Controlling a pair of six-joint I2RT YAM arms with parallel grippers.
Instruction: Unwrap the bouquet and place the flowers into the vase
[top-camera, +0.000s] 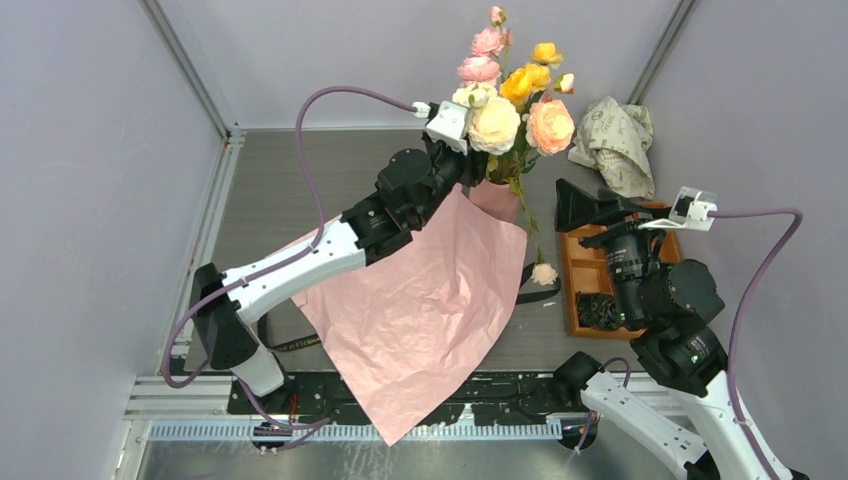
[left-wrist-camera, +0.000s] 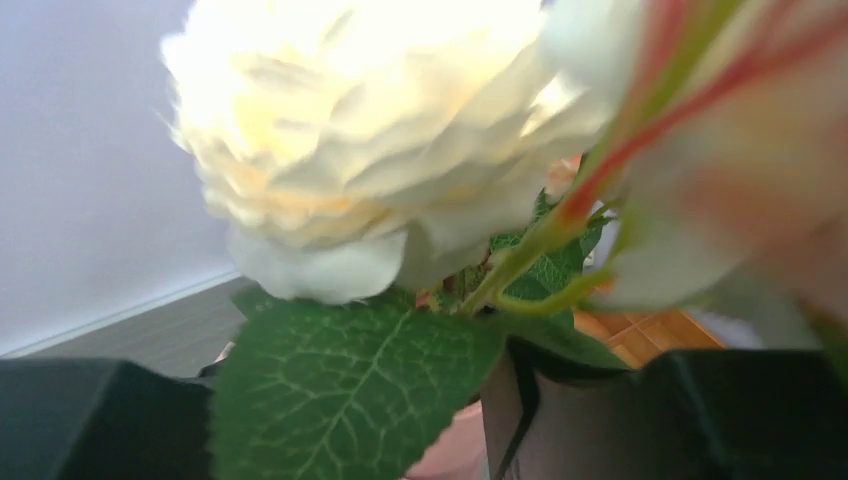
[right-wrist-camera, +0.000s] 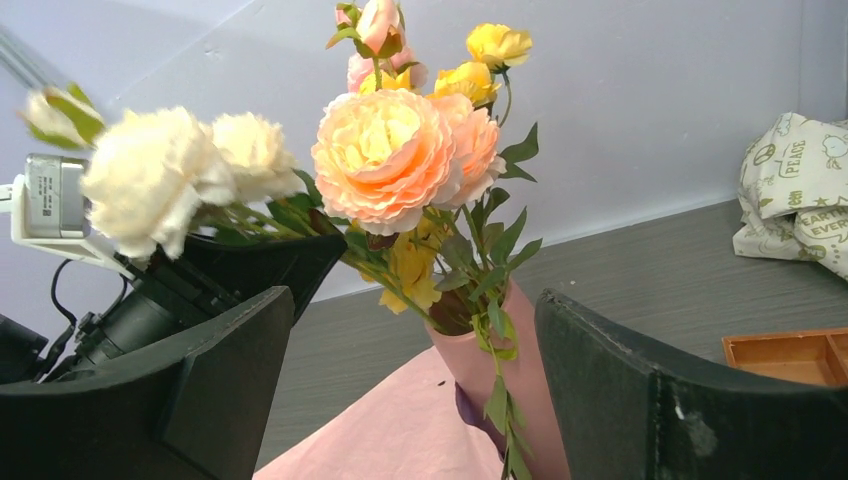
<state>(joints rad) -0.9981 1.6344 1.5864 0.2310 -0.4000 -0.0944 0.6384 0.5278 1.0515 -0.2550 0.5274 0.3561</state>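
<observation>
The salmon-pink vase stands at the table's middle back. The flowers stand in it, pink, yellow, peach and cream heads up. A leafy sprig hangs down its side. The bouquet's pink paper lies spread flat in front of the vase. My left gripper is at the vase's rim under a big cream flower. Its fingers stand apart with a green leaf between them. My right gripper hangs open to the right of the vase, holding nothing.
Crumpled printed white paper lies at the back right. An orange compartment tray sits under my right arm. A black ribbon and a small cream flower head lie by the pink paper's right edge.
</observation>
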